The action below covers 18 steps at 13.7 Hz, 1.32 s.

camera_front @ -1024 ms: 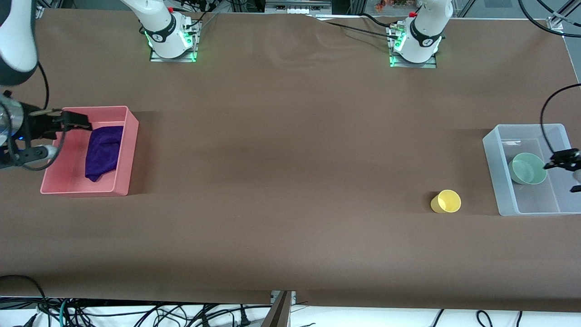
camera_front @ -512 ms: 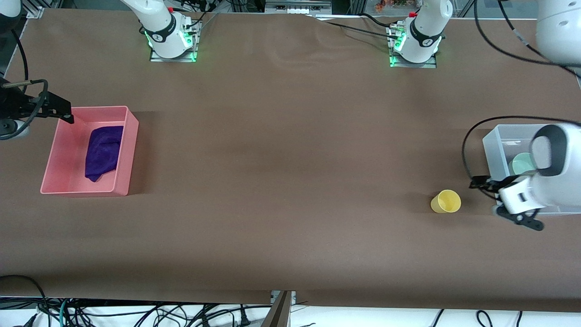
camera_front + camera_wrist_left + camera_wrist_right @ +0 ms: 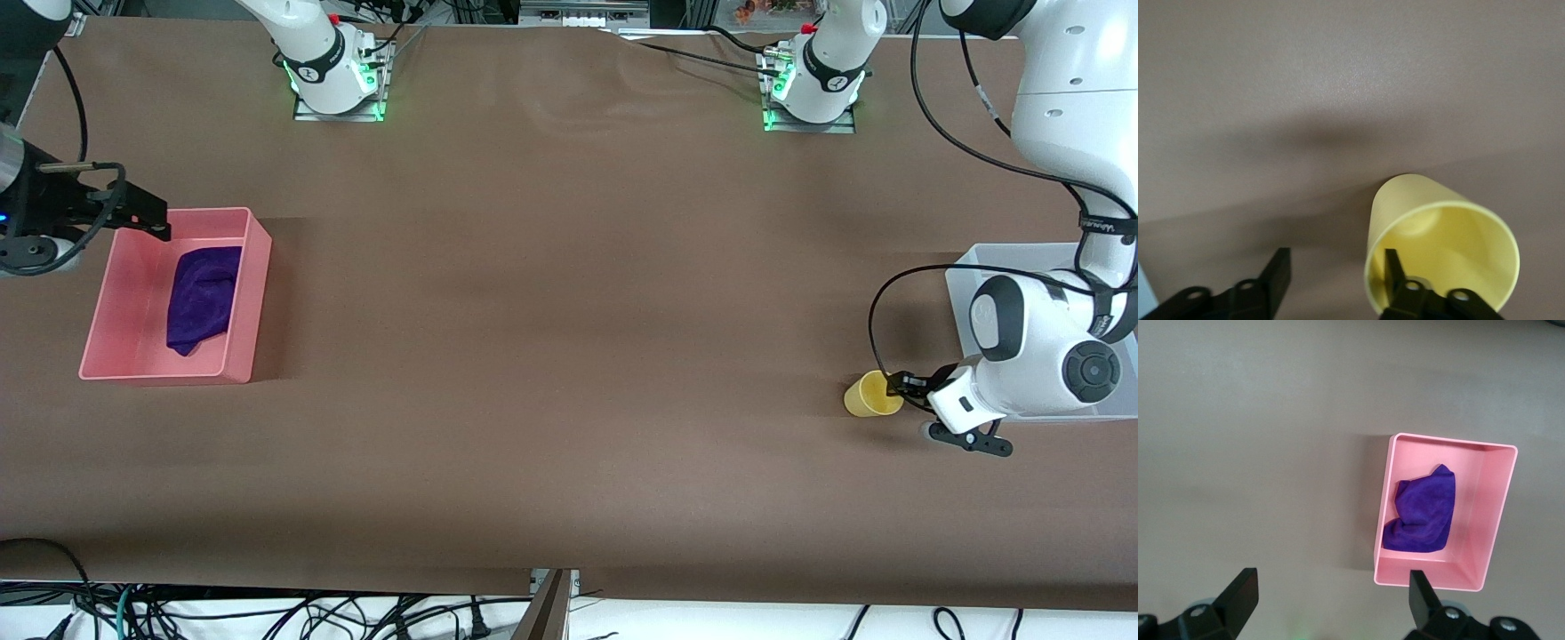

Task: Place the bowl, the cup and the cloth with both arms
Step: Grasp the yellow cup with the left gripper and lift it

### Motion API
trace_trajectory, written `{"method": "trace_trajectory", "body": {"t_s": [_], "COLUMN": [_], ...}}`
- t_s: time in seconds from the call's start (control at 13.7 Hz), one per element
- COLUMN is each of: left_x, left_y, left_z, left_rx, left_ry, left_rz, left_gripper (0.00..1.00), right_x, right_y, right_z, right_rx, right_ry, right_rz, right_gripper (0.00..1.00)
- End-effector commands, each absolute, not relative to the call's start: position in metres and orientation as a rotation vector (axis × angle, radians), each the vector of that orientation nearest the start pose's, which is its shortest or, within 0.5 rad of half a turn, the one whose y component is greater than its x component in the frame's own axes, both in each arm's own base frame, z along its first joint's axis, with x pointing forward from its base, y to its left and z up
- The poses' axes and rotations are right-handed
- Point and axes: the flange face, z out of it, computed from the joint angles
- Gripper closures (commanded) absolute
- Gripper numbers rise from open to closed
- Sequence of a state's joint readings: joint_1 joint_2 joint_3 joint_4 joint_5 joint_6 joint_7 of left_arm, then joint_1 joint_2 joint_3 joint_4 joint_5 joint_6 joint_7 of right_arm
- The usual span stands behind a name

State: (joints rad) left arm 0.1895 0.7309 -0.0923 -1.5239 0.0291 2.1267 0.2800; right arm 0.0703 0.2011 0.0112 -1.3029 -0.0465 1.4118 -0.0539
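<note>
The yellow cup (image 3: 869, 396) lies on its side on the brown table, its mouth toward the left arm's end. My left gripper (image 3: 901, 384) is open at the cup's mouth. In the left wrist view (image 3: 1336, 263) one finger is inside the cup (image 3: 1438, 247) and the other outside, beside its wall. The purple cloth (image 3: 203, 298) lies crumpled in the pink bin (image 3: 253, 302). My right gripper (image 3: 151, 216) is open and empty, above that bin's corner toward the robots' bases. The right wrist view (image 3: 1330, 580) shows the cloth (image 3: 1421, 513) in the bin (image 3: 1498, 513). The bowl is hidden by the left arm.
A clear plastic bin (image 3: 962, 289) stands at the left arm's end of the table, mostly covered by the left arm. A black cable (image 3: 876, 311) loops over the table above the cup. Cables hang below the table's front edge.
The left arm has swung from over the clear bin down to the cup, and one finger is now in its mouth. The right gripper has risen a little over the pink bin's corner.
</note>
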Motion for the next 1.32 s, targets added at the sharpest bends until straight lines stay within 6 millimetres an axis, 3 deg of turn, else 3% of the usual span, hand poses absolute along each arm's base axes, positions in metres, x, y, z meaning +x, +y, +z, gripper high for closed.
{"method": "trace_trajectory", "body": {"t_s": [0.0, 0.15, 0.22, 0.44, 0.51, 0.73, 0.88, 0.95, 1.1, 1.24], "left_x": [0.690, 0.692, 0.691, 0.680, 0.675, 0.651, 0.635, 0.621, 0.598, 0.586], "left_y": [0.072, 0.069, 0.069, 0.083, 0.094, 0.165, 0.213, 0.244, 0.285, 0.312], "left_z": [0.220, 0.231, 0.247, 0.322, 0.344, 0.395, 0.399, 0.389, 0.359, 0.328], "left_rx": [-3.212, -3.211, -3.210, -3.180, -3.151, -3.028, -2.908, -2.912, -2.931, -2.926], "left_ry": [0.241, 0.246, 0.249, 0.350, 0.412, 0.574, 0.675, 0.655, 0.699, 0.751], "left_rz": [0.182, 0.173, 0.200, 0.284, 0.341, 0.451, 0.525, 0.561, 0.550, 0.431], "left_gripper": [1.00, 1.00, 1.00, 1.00, 1.00, 1.00, 1.00, 1.00, 1.00, 1.00], "right_x": [0.589, 0.589, 0.591, 0.594, 0.594, 0.595, 0.595, 0.595, 0.595, 0.596], "right_y": [0.044, 0.043, 0.042, 0.041, 0.041, 0.040, 0.040, 0.040, 0.036, 0.034], "right_z": [0.624, 0.623, 0.621, 0.616, 0.617, 0.617, 0.617, 0.618, 0.618, 0.617], "right_rx": [-3.155, -3.157, -3.164, -3.165, -3.165, -3.165, -3.165, -3.167, -3.168, -3.168], "right_ry": [-0.179, -0.176, -0.178, -0.187, -0.189, -0.189, -0.189, -0.189, -0.179, -0.175], "right_rz": [0.169, 0.176, 0.184, 0.206, 0.201, 0.189, 0.192, 0.192, 0.189, 0.192], "right_gripper": [0.00, 0.00, 0.00, 0.00, 0.00, 0.00, 0.00, 0.00, 0.00, 0.00]}}
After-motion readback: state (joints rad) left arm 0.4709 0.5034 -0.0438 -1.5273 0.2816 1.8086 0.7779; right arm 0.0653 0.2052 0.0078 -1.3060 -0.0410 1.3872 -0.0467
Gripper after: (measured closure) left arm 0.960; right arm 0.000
